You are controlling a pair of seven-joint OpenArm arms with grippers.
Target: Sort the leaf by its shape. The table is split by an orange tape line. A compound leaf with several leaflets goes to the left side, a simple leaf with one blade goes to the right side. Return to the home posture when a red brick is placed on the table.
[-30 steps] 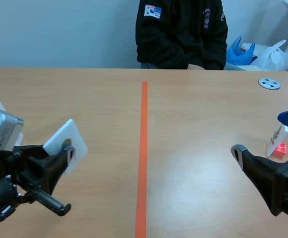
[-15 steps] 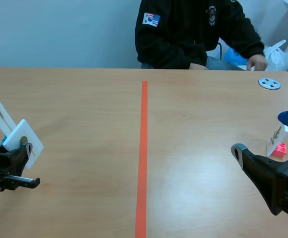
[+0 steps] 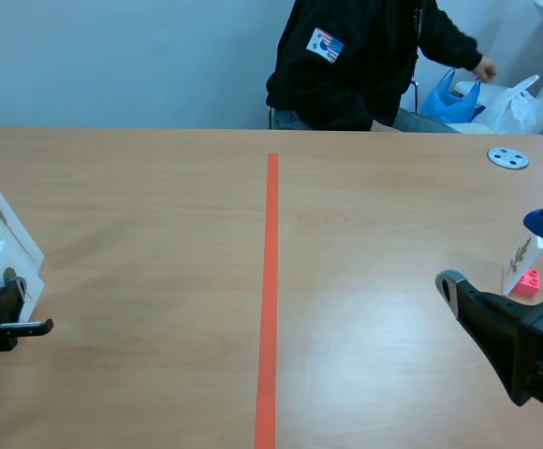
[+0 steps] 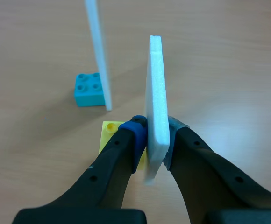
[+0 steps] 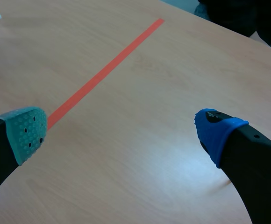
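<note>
My left end effector [image 4: 155, 140] clamps the white leaf card [image 4: 156, 88] upright just over a yellow brick [image 4: 107, 134], far left of the orange line [image 3: 270, 281]; my right end effector [image 5: 121, 128] hangs spread wide.

Wide table [image 3: 159, 215] room flanks the tape line [image 3: 271, 281]; an upright card [image 3: 5, 217] stands far left.

No word, number or brand is legible in any view. The only sign is a small flag-like patch [image 3: 325, 44] in red, white and blue on the person's black sleeve [image 3: 300, 70], its details too small to tell. The white card [image 3: 520, 262] at right bears a leaf figure, unlabelled.
</note>
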